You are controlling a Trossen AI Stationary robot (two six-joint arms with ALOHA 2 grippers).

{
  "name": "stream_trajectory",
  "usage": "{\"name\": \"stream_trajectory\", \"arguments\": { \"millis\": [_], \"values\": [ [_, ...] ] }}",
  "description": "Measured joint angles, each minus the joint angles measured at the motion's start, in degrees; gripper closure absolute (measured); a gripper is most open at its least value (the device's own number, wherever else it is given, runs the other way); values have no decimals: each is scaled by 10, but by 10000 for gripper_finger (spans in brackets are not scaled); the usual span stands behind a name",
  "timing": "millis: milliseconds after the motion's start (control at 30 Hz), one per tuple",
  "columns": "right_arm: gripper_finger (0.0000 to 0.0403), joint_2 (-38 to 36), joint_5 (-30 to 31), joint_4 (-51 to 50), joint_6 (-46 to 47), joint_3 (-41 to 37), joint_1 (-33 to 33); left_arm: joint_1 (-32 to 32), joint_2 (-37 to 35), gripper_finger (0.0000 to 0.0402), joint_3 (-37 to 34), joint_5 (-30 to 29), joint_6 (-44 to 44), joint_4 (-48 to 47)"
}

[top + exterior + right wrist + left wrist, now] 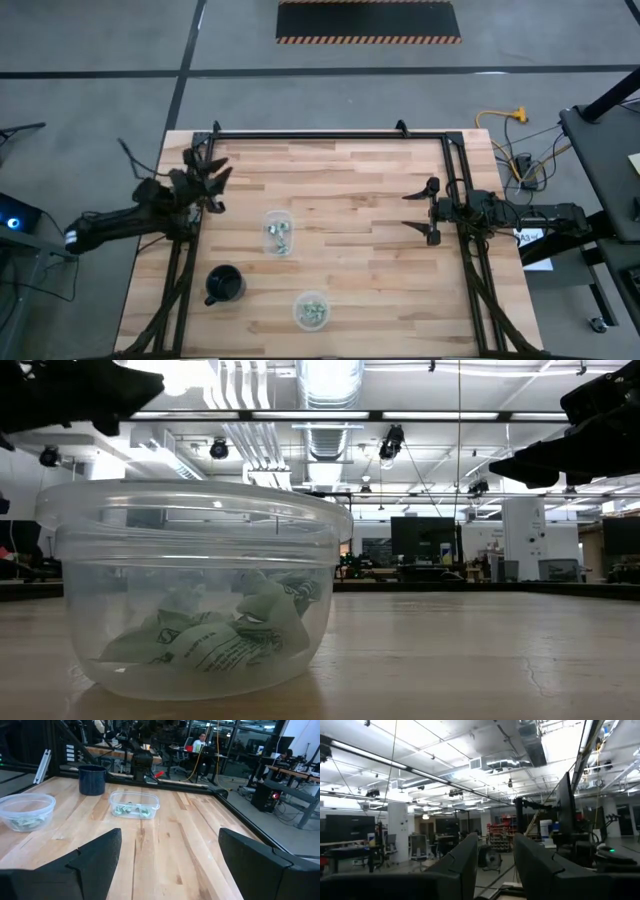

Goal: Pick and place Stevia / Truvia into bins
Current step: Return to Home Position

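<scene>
1. While both arms sit at opposite sides of the counter (370,290), the pale green and white packets (279,237) show only inside the two clear containers; none lies loose on the wood.
2. The squarish container (278,232) stands left of the counter's middle, with several packets heaped in it.
3. The round container (311,310) stands nearer the counter's lower edge in the high view, well apart from the squarish one. The low view shows crumpled packets resting on its floor.
4. A black mug (224,285) stands to the left of both containers, touching neither.
5. The left gripper (208,175) is over the counter's left edge. Its wrist view looks level into the room. The fingers stand a narrow gap apart and hold nothing.
6. The right gripper (410,210) is at the counter's right side, pointing toward the containers and well apart from them. Its fingers are spread wide and hold nothing.
</scene>
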Motion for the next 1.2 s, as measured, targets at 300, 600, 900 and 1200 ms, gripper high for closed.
{"name": "stream_trajectory", "arguments": {
  "millis": [300,600,900,1200],
  "values": [
    [78,0,0,0,0,0,0,0,-84,292,30,6,-26,-123],
    [78,0,0,0,0,0,0,1,-60,292,5,3,-8,-106],
    [78,-1,0,0,0,0,0,1,-93,292,-5,3,-28,-199],
    [78,0,0,0,0,0,0,1,-92,292,-50,3,-14,-167]
  ]
}}
